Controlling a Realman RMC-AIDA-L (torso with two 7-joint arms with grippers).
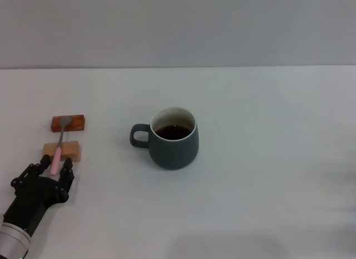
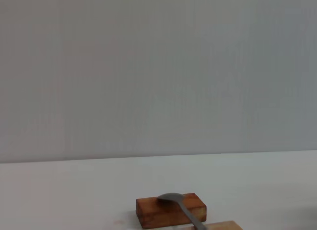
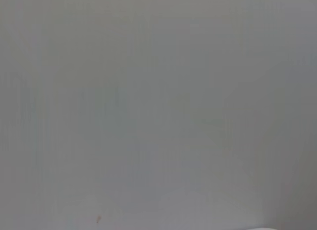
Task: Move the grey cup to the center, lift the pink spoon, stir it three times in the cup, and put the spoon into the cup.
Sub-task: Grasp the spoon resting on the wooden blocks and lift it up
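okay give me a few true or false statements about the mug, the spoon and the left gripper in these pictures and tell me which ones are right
1. The mug holds dark liquid. True.
2. The spoon is inside the mug. False: it lies across two wooden blocks, apart from the mug.
3. The left gripper has its fingers on either side of the spoon's pink handle end. True.
4. The mug's handle points toward the robot's right. False: it points toward the left, the spoon's side.
5. The right gripper is beside the mug. False: it is not in view.
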